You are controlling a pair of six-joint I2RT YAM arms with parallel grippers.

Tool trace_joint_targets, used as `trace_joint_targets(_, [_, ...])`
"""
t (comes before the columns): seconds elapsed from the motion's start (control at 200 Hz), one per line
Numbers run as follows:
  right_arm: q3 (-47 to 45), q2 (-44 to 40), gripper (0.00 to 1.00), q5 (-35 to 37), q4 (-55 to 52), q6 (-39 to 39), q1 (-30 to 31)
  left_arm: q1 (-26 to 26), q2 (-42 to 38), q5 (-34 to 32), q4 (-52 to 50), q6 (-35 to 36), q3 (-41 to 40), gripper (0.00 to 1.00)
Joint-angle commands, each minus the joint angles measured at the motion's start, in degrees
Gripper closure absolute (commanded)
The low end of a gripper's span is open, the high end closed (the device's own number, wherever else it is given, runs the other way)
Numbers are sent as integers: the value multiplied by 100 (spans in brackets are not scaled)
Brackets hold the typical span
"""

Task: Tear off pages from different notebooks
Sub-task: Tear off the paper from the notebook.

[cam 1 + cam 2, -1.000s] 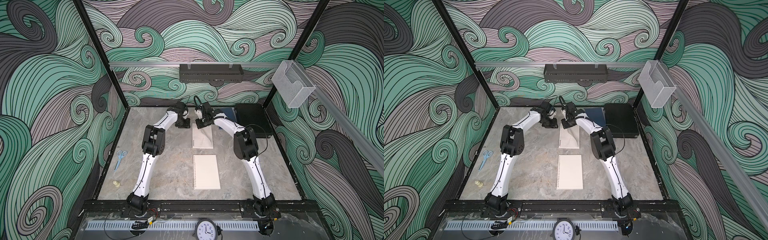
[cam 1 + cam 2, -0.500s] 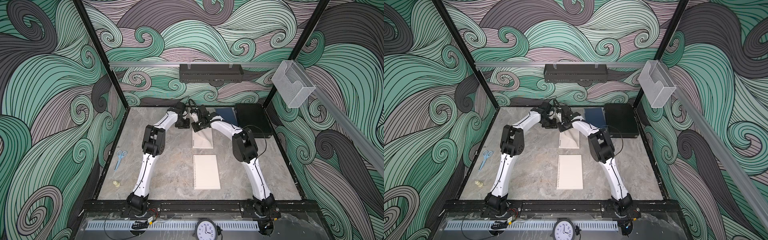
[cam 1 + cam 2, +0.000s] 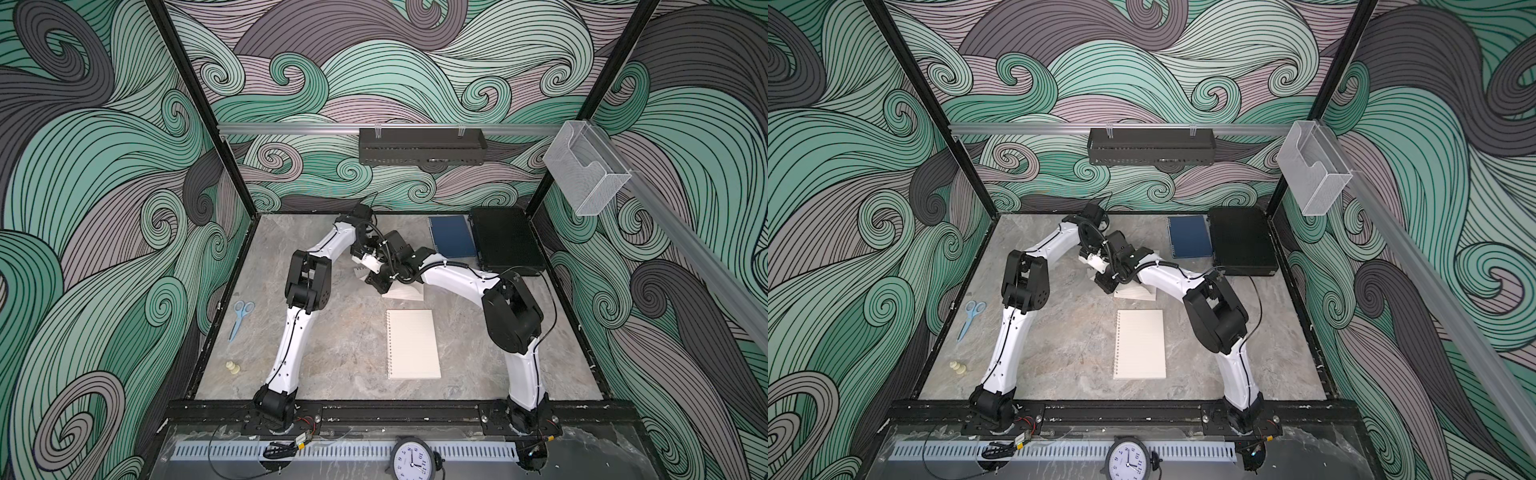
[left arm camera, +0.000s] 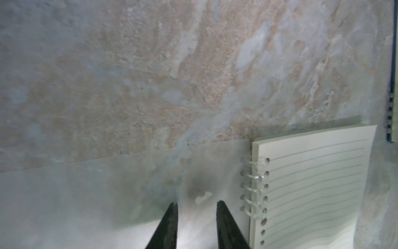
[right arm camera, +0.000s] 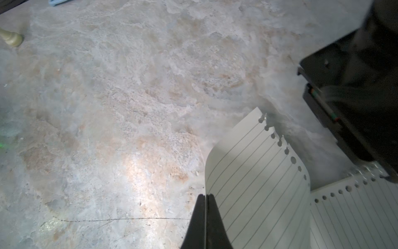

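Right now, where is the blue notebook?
In both top views the blue notebook lies flat on the table, far back on the right side, just beside the black case.

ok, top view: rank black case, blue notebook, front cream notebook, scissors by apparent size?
1. black case
2. front cream notebook
3. blue notebook; it lies farther back, so its real order against the cream one is unsure
4. scissors

- Your left arm (image 3: 291, 349) reaches toward 12 o'clock, with the left gripper (image 4: 197, 204) jaws parted.
- Your right arm (image 3: 453, 277) bends toward 10 o'clock, with the right gripper (image 5: 206, 196) pinched shut on a page (image 5: 258, 172).
- Both wrists (image 3: 395, 249) sit close together.
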Motion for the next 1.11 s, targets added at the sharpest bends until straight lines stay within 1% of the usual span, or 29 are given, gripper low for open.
trace_joint_targets(0.0, [37,-31,100,37,242,103,-40,38,480,-259,-540,-41,-237,69])
trace_joint_targets(0.08, [-145,-224,100,-115,376,312,48,37,474,-271,-518,-32,-233,69])
trace_joint_targets(0.17, [-640,-656,100,-294,612,432,364,49,497,-277,-513,-46,-222,70])
trace_joint_targets(0.225, [-1152,-1054,100,-393,854,434,685,48,519,-223,-489,-57,-221,71])
trace_joint_targets(0.32, [-1997,-1695,100,-843,1265,473,1339,44,521,-228,-490,-52,-241,71])
trace_joint_targets(0.415, [-2463,-2082,100,-940,1480,710,1907,48,497,-248,-491,-51,-277,72])
trace_joint_targets(0.5, [-2715,-2362,100,-965,1745,1089,2115,46,495,-259,-504,-64,-281,72])
trace_joint_targets(0.56, [-2867,-2542,100,-812,1894,1283,2122,47,483,-255,-519,-58,-292,72])
trace_joint_targets(0.65, [-2904,-2709,100,-420,1874,1348,2085,46,450,-255,-519,-60,-278,72])
trace_joint_targets(0.791, [-2622,-2655,100,-338,1646,1455,1920,49,248,-189,-507,-63,-260,72])
trace_joint_targets(0.846, [-2541,-2584,100,-258,1693,1554,1885,53,58,-229,-495,-18,-246,72])
trace_joint_targets(0.971, [-2226,-2333,100,0,1804,1744,1815,198,-558,-689,-564,-5,-202,70])
trace_joint_targets(1.031, [-1940,-2131,100,203,1778,1885,1757,381,-928,-678,-553,-9,-228,68])
trace_joint_targets(1.101, [-1596,-1910,100,329,1598,1953,1665,659,-1400,-514,-483,-64,-356,66])
